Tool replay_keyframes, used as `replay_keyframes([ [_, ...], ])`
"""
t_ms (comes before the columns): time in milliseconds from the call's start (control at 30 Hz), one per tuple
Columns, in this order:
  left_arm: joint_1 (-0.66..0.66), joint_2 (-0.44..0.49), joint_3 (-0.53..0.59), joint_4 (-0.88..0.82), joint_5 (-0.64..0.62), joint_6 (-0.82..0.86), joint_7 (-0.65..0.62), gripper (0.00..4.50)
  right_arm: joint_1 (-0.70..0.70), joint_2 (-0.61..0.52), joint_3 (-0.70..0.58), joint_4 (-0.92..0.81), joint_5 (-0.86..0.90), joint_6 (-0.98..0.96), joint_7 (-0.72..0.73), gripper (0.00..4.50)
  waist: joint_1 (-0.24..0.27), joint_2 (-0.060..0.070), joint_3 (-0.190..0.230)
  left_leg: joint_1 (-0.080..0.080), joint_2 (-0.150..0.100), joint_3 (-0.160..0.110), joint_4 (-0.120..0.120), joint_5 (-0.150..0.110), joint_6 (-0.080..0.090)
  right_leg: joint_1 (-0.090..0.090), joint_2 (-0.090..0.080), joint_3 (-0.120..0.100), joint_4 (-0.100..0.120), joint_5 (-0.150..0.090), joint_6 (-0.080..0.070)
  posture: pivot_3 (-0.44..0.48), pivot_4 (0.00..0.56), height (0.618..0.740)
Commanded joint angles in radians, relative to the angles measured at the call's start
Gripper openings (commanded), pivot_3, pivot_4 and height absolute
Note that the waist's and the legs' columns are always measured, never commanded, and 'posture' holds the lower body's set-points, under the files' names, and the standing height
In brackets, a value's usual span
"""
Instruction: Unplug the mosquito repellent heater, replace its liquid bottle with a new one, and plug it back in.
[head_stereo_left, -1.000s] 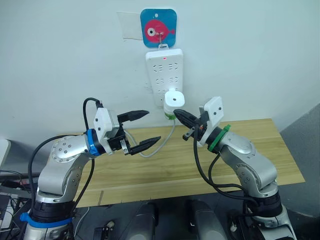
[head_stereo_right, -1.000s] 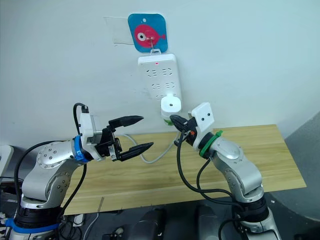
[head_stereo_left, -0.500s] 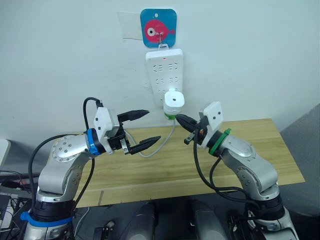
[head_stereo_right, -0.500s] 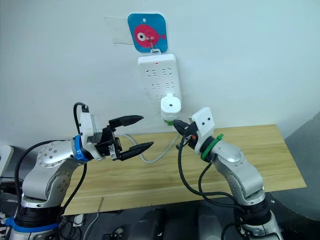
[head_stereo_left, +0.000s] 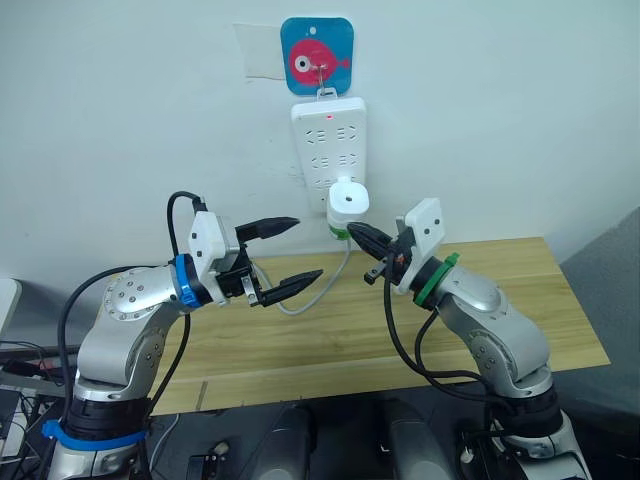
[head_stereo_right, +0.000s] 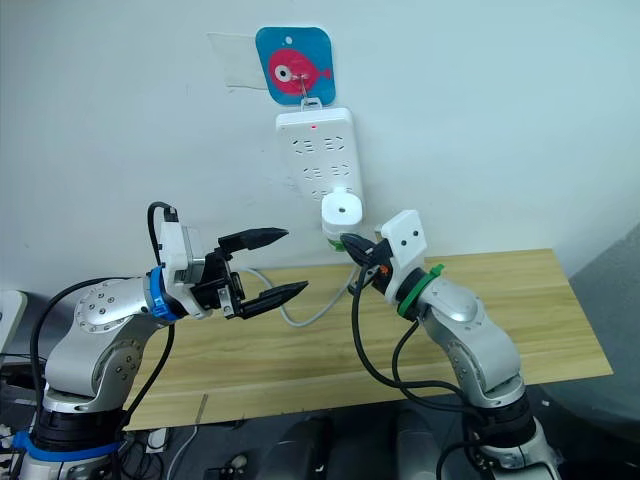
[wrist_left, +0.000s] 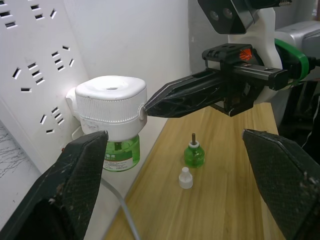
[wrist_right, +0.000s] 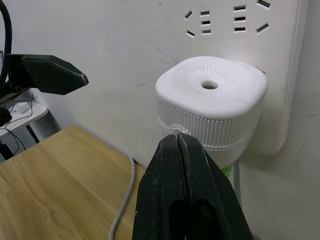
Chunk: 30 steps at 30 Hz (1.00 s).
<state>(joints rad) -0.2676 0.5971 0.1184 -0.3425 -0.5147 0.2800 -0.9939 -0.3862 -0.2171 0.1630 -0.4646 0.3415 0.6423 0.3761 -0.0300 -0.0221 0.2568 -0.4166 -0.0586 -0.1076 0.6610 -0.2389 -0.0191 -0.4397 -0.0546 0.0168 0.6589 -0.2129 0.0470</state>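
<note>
Wooden table (head_stereo_left: 520, 300): light plank top running left to right against the far white wall.

Power strip (head_stereo_left: 328, 150): long white unit hung upright on the far wall above the table, red indicator lit near its top; a grey cable (head_stereo_left: 320, 290) trails from its lower end down onto the tabletop.

Fish hook plaque (head_stereo_left: 317, 57): blue square with a pink fish, fixed to the wall just above the strip.

Left gripper (head_stereo_left: 283, 257): raised left of centre, fingers spread wide apart and holding nothing, pointed toward the heater and well short of it.

Right gripper (wrist_right: 184, 150): raised right of centre, fingers pressed together with nothing between them; the joined tips touch the ribbed side of the heater.

Mosquito repellent heater (wrist_left: 111, 102): small white rounded unit plugged into the bottom of the power strip, round vent hole in its top, a green liquid bottle (wrist_left: 119, 155) seated under it.

Spare green bottle (wrist_left: 194, 153): upright on the table near the wall, wick exposed, uncapped.

White cap (wrist_left: 185, 178): standing on the table just beside the spare bottle.
</note>
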Motion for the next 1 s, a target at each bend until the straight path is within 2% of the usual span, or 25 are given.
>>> replay_keyframes([
  [33, -0.004, 0.006, 0.003, -0.016, -0.021, -0.006, -0.001, 4.49, -0.024, 0.003, -0.008, -0.007, -0.018, -0.03, -0.013, 0.0, 0.0, 0.0, 0.0, 0.0, 0.0, 0.0, 0.0, 0.0, 0.0, 0.0, 0.0, 0.0, 0.0, 0.0, 0.0, 0.014, 0.247, 0.74],
  [567, -0.004, 0.006, 0.006, 0.001, -0.019, -0.014, -0.006, 4.49, -0.04, 0.03, -0.018, 0.006, -0.061, -0.04, -0.04, 0.0, 0.0, 0.0, 0.0, 0.0, 0.0, 0.0, 0.0, 0.0, 0.0, 0.0, 0.0, 0.0, 0.0, 0.0, 0.0, 0.013, 0.241, 0.74],
  [1000, -0.011, 0.045, 0.046, 0.064, -0.025, -0.014, -0.021, 4.49, 0.052, -0.12, -0.035, -0.132, 0.051, 0.009, 0.119, 0.0, 0.0, 0.0, 0.0, 0.0, 0.0, -0.001, -0.001, 0.0, 0.0, 0.0, 0.0, -0.001, -0.001, 0.0, 0.0, 0.002, 0.241, 0.74],
])
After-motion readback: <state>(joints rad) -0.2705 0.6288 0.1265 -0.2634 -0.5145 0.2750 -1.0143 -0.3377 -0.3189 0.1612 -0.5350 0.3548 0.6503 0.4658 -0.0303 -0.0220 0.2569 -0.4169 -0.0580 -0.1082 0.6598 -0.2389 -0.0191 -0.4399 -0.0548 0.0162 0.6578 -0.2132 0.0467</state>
